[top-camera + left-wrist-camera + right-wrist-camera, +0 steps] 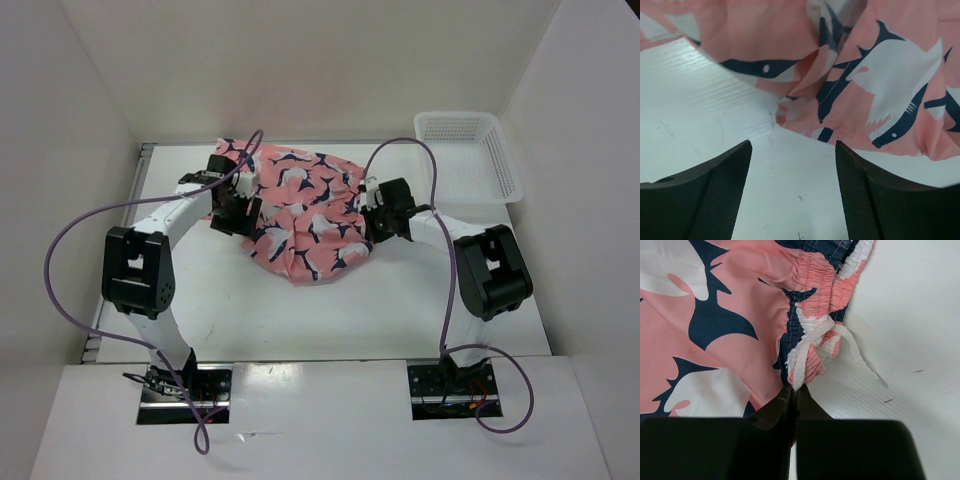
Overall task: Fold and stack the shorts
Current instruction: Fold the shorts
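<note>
"Salmon-pink cloth, navy and white sharks printed all over: are those the shorts (pixel 300 215)? Where do they lie?"

"Yes. They lie in a crumpled heap on the white table (pixel 300 320), toward its far side, between the two arms. They are unfolded, with loose ridges and one lobe sagging toward the near edge."

"And the left gripper (pixel 792 145)?"

"Wide apart. Its wrist view shows both black fingers (pixel 715 195) spread, with bare tabletop between them and no cloth inside. The edge of the shorts lies just beyond the tips. From above, it sits at the heap's left edge."

"The right gripper (pixel 792 395)?"

"Pressed together, no gap showing. The gathered elastic waistband (pixel 810 280) runs down to the very tips, and a fold of it is pinched there. The white drawstring (pixel 845 335) is bunched just above the tips, with one end trailing onto the table to the right."

"So it has hold of the shorts?"

"By the waistband edge, on the heap's right side. How much cloth is inside the tips I cannot tell, because the fingers hide it."

"Anything else on the table?"

"A white plastic mesh basket (pixel 470 150) in the far right corner, well apart from the shorts. Purple cables (pixel 60 260) loop from each arm down to the bases at the near edge."
</note>
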Robot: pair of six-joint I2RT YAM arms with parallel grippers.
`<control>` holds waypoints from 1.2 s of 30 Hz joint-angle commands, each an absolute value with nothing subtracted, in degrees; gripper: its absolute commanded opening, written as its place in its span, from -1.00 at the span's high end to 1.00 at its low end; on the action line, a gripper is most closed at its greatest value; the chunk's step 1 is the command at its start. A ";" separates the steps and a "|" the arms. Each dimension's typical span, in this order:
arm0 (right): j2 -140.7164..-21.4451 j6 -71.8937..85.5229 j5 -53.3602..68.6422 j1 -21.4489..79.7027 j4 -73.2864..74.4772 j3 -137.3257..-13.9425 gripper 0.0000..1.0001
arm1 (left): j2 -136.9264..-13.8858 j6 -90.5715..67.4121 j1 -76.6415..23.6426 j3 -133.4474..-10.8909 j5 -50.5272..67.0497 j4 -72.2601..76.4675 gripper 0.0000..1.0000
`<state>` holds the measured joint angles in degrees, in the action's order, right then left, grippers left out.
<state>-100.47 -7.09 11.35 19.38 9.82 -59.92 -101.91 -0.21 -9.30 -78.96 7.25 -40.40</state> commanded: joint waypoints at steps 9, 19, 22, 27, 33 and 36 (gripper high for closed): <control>-96.50 -8.96 10.72 19.95 7.47 -56.95 1.00 | -105.98 0.00 -9.58 -75.94 13.97 -30.41 -0.63; -95.98 -9.49 10.20 19.95 7.47 -57.48 1.00 | -109.16 0.00 -9.05 -74.79 19.77 -31.73 -0.11; -95.98 -9.49 10.20 19.95 7.47 -56.96 1.00 | -109.78 0.00 -9.05 -74.27 21.43 -33.22 0.29; -95.36 -10.19 10.20 19.95 7.99 -56.95 1.00 | -109.69 0.00 -9.05 -73.21 21.63 -35.77 0.96; -92.03 -13.26 10.90 19.95 13.35 -56.95 1.00 | -100.47 0.00 -3.79 -72.16 11.08 -44.90 1.00; -89.39 -16.07 12.91 19.95 18.34 -56.95 1.00 | -93.80 0.00 -1.32 -70.50 6.34 -51.75 1.00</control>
<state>-94.08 -11.97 11.29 19.38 13.06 -57.30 -101.25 -0.25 -3.60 -71.72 12.53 -43.20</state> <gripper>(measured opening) 0.015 0.008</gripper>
